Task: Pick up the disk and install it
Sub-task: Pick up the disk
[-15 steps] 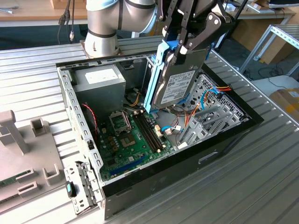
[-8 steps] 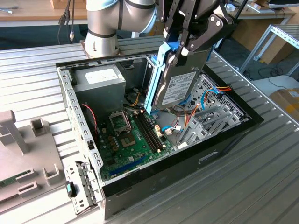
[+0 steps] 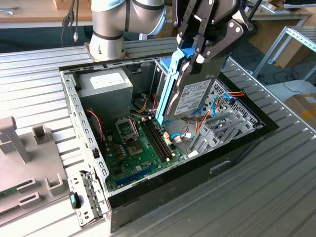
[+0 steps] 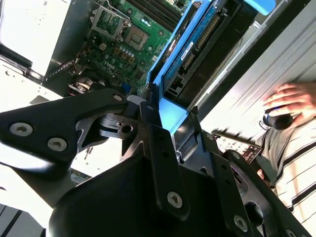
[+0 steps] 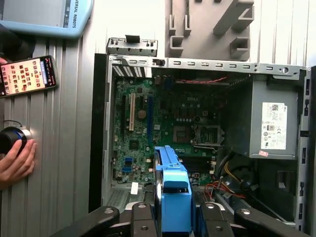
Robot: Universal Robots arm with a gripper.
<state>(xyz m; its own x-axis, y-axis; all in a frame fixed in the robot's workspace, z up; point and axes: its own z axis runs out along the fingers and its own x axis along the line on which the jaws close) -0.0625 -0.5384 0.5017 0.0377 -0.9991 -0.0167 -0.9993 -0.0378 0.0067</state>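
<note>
- Ribbed metal table: everything is borne by it, and the work is laid flat so it can be reached from above.
- PC case: laid on its side w/ the side panel off, so the interior is exposed upward. Its contents are listed below (clock positions are read on the exterior view, w/ the case's middle as dial centre).
- PSU: a grey box w/ a white sticker, seated in the corner at approx. 10 o'clock.
- Mobo: a green board fixed to the case floor, from centre to 7 o'clock.
- Silver cage: set at approx. 4 o'clock and judged to be the bay meant for the drive, which isn't yet seated in it. Coloured cables are bunched beside it at 3 o'clock.
- The disk: held in the air over the case at approx. 1 o'clock. It is stood on edge and tilted, w/ the blue carrier frame along the 9 o'clock edge. It is prob. held this way so it can be lowered edge-first among the parts.
- Gripper: clamped onto the disk's upper end, so the full weight is carried by it.
- A person's hand and a phone: seen resting on the table in the first wrist view, apart from the case.
</note>
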